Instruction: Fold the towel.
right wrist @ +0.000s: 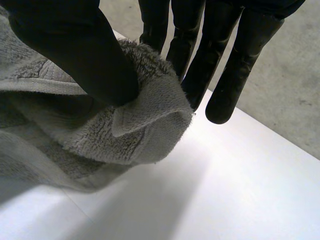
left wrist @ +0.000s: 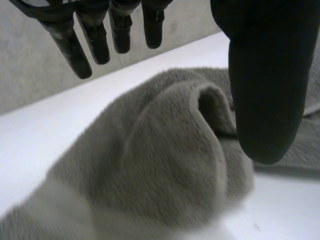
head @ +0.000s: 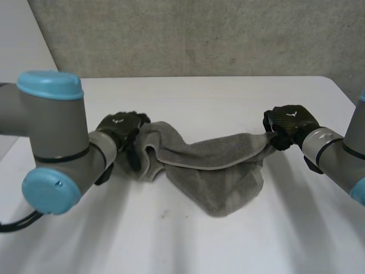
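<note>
A grey towel (head: 217, 171) lies bunched and partly doubled across the middle of the white table (head: 188, 245). My left hand (head: 122, 134) hovers over its left end with fingers (left wrist: 95, 42) and thumb (left wrist: 262, 85) straight and apart; the towel's rolled edge (left wrist: 165, 150) lies loose under the palm, untouched. My right hand (head: 288, 127) holds the towel's right corner slightly raised. There the thumb (right wrist: 80, 50) presses the corner (right wrist: 150, 125) against the fingers (right wrist: 200, 65).
A grey textured wall (head: 199, 34) runs behind the table's far edge. Bare table surface (right wrist: 240, 190) spreads beyond the right hand's corner and in front of the towel.
</note>
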### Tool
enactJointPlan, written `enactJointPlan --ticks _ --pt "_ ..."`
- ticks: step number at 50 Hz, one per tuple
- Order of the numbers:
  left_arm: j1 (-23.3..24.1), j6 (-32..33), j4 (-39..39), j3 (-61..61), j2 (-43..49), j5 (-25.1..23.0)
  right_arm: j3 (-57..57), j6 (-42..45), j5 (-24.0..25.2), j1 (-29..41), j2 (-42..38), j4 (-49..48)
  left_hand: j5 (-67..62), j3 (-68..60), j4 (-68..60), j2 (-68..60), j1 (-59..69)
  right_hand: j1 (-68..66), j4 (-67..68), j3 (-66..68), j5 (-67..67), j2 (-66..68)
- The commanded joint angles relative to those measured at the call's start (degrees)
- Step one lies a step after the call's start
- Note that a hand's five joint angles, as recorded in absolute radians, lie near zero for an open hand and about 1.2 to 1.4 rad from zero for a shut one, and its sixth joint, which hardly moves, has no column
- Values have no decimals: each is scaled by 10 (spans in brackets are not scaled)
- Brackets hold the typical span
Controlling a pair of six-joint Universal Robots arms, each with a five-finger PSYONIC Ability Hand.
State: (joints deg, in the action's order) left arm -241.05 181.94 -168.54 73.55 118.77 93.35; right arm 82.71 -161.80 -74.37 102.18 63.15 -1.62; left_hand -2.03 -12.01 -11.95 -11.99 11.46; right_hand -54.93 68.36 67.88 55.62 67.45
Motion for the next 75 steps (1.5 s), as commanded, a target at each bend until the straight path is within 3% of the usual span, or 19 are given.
enactJointPlan --ticks 1,14,22,34,36,38,39,41,43,47,52,62,68,75 --pt "4 -30 -20 69 -23 8 -3 1 -27 -8 -13 -4 -66 -66 -67 -66 72 -251 116 121 144 125" --pt "5 -40 -157 50 44 5 5 2 -27 -4 -23 -7 -91 -91 -92 -92 97 -251 116 121 144 125" --pt "10 -91 -159 18 69 9 9 21 -28 -2 -25 -6 -93 -93 -94 -93 99 -251 116 121 144 125" --pt "34 -96 -142 -91 153 16 14 25 -30 2 -32 -7 -108 -108 -109 -108 114 -251 116 121 144 125" --pt "34 -93 -138 -109 168 22 15 25 -30 2 -31 -7 -145 -145 -146 -145 151 -251 116 121 144 125" --pt "34 -90 -138 -137 189 50 16 26 -30 2 -31 -7 -371 -371 -372 -371 376 -251 116 121 144 125" --pt "34 -90 -138 -137 190 50 16 26 -30 2 -31 -7 -372 -372 -373 -372 378 -251 116 121 144 125" --pt "32 -88 -138 -148 194 83 16 27 -31 2 -30 -7 -618 -618 -619 -619 624 -251 116 121 144 125" --pt "29 -88 -137 -144 190 91 15 29 -31 2 -30 -7 -679 -679 -680 -680 685 -251 116 121 144 125" --pt "26 -85 -130 -127 177 94 10 51 -32 2 -28 -1 -680 -680 -681 -680 685 -251 116 121 144 125" --pt "10 -55 -108 -58 102 92 8 100 -34 2 -19 8 -680 -680 -681 -680 685 -251 116 121 144 125" --pt "-17 156 -73 109 -18 81 0 210 -31 4 14 119 -680 -680 -681 -680 685 -251 116 121 144 125" --pt "-24 226 -43 150 -29 76 -2 256 -27 28 25 208 -680 -680 -681 -680 685 -251 116 121 144 125" --pt "-45 274 81 152 -21 75 8 351 -34 62 17 322 -680 -680 -681 -680 685 -251 116 121 144 125"
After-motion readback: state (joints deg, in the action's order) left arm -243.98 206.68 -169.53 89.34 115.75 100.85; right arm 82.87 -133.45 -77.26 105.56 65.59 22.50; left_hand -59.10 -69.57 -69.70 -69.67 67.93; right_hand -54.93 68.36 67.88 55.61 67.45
